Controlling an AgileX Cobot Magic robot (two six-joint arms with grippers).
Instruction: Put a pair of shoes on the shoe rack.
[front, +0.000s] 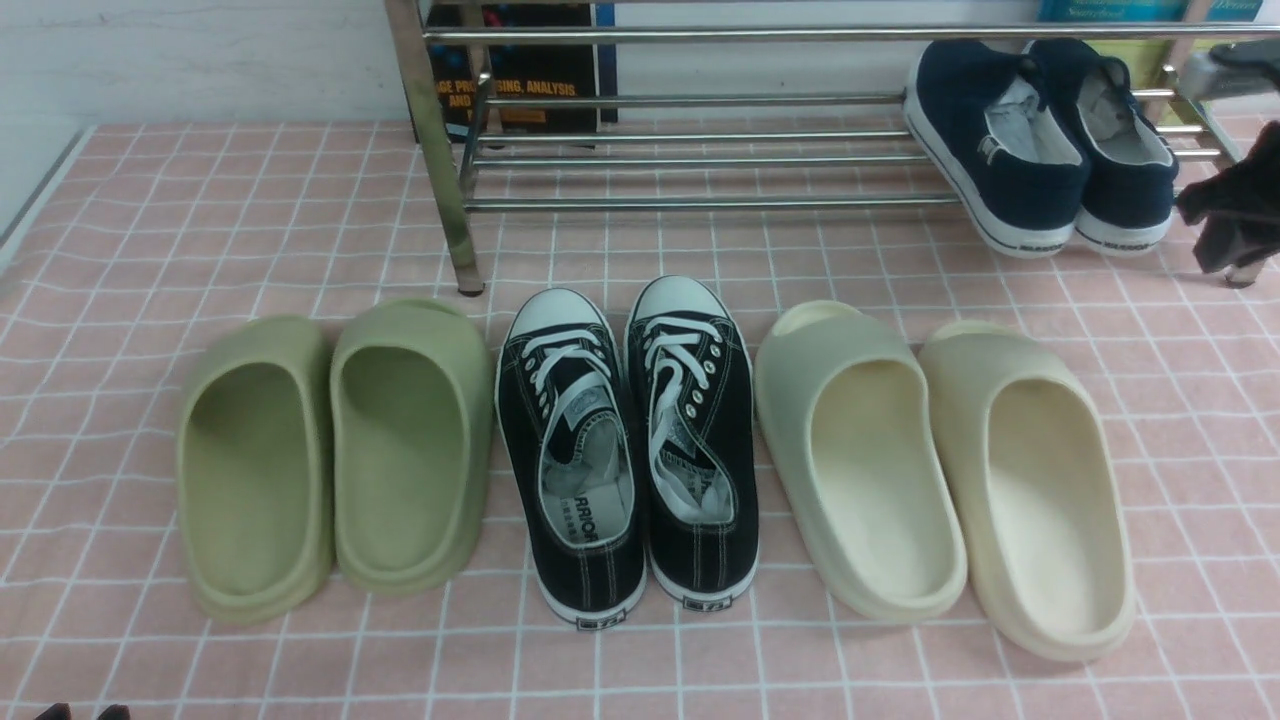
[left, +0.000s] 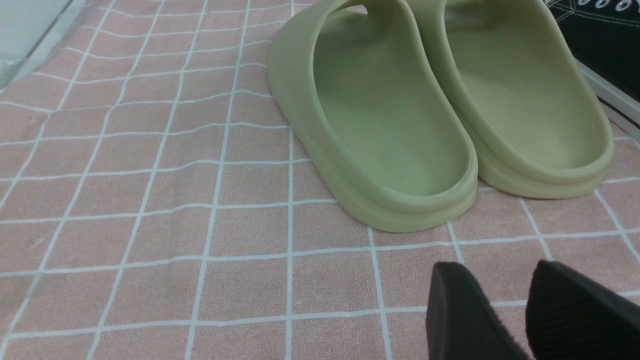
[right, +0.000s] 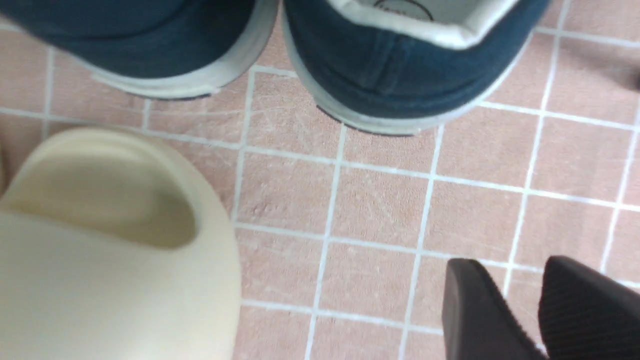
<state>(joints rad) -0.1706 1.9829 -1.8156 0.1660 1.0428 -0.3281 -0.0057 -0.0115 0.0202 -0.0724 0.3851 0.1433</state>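
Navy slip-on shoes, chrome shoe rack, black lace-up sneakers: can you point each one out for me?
navy slip-on shoes (front: 1035, 195): front view, dark heel canvas of one shoe.
chrome shoe rack (front: 700, 202): front view, its front lower tube.
black lace-up sneakers (front: 683, 370): front view, white laces of one shoe.

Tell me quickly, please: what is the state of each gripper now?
Left gripper: open, holding nothing.
Right gripper: open, holding nothing, clear of the navy shoes.

This looks like a mocked-up home entryway. A shiny chrome tube shoe rack (front: 700, 160) stands on a pink cloth with white grid lines (front: 200, 220), textbooks (front: 520, 60) propped behind it.
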